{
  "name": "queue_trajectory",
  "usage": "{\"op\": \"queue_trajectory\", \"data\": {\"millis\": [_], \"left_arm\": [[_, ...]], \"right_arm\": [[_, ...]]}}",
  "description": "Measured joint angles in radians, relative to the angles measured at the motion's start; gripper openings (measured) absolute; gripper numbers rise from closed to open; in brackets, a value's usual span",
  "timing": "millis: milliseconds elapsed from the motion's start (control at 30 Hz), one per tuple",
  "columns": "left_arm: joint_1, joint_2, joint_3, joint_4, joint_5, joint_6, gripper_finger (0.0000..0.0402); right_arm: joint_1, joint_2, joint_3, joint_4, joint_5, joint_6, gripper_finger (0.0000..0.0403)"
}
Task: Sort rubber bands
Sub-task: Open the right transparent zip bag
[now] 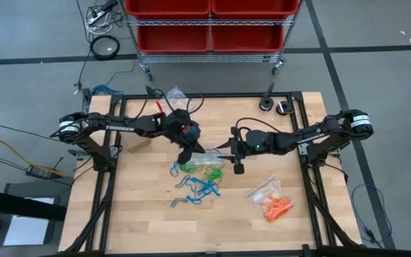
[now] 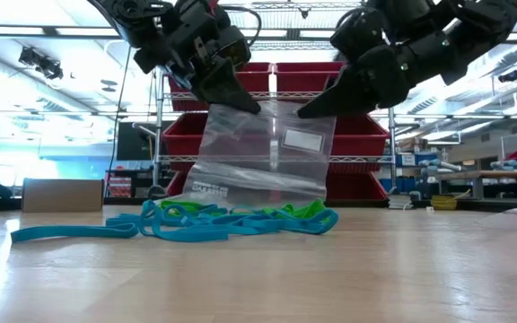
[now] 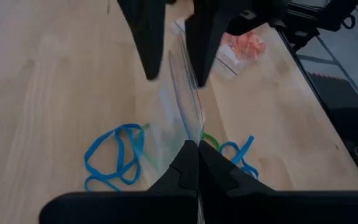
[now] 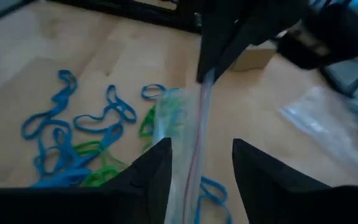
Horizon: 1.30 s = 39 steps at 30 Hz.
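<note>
While the left gripper [image 2: 240,100] pinches a clear plastic bag [image 2: 263,152] at frame centre, the right gripper [image 4: 199,163] gapes around its edge above blue and green rubber bands [image 2: 223,220].

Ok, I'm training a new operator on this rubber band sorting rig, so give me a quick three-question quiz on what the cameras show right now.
1. True or false: the left gripper is shut on the top edge of the clear plastic bag.
2. Multiple choice: the right gripper is A) shut on a blue band, B) open with the bag's edge between its fingers, C) parked off the table.
3. Fill in: the orange rubber bands lie in a second bag near the table's ____ side.

Key: 1 true; 2 B; 3 right.
</note>
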Motion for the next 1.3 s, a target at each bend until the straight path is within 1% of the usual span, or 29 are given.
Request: {"op": "queue_trajectory", "data": {"millis": [133,333,500,667,800,867,967,1133,1300], "left_arm": [[-0.001,-0.002,0.000,0.041,-0.002,0.002,0.0005],[-0.001,-0.037,0.000,0.013,-0.010,0.053,0.0005],[-0.001,-0.110,0.000,-0.029,-0.073,0.101,0.0003],[-0.002,-0.152,0.000,-0.017,-0.071,0.110,0.0002],[-0.012,-0.156,0.000,-0.010,-0.072,0.138,0.0002],[-0.022,-0.156,0.000,0.005,-0.072,0.154,0.0002],[-0.032,-0.156,0.000,0.041,-0.076,0.159,0.0001],[-0.034,-0.162,0.000,0.074,-0.089,0.184,0.0001],[-0.035,-0.174,0.001,0.097,-0.081,0.185,0.0001]], "right_arm": [[-0.011,0.000,0.000,0.000,-0.068,0.033,0.0163],[-0.021,0.000,0.000,-0.012,-0.074,0.032,0.0163],[-0.039,0.000,0.000,-0.024,-0.074,0.031,0.0162],[-0.061,-0.001,0.000,0.017,-0.069,0.032,0.0154],[-0.068,-0.001,0.000,0.091,-0.073,0.033,0.0136],[-0.073,-0.001,0.000,0.119,-0.100,0.033,0.0123],[-0.079,-0.001,0.000,0.125,-0.139,0.036,0.0100],[-0.082,-0.001,0.000,0.134,-0.160,0.035,0.0064],[-0.088,-0.001,0.000,0.140,-0.181,0.030,0.0043]]}}
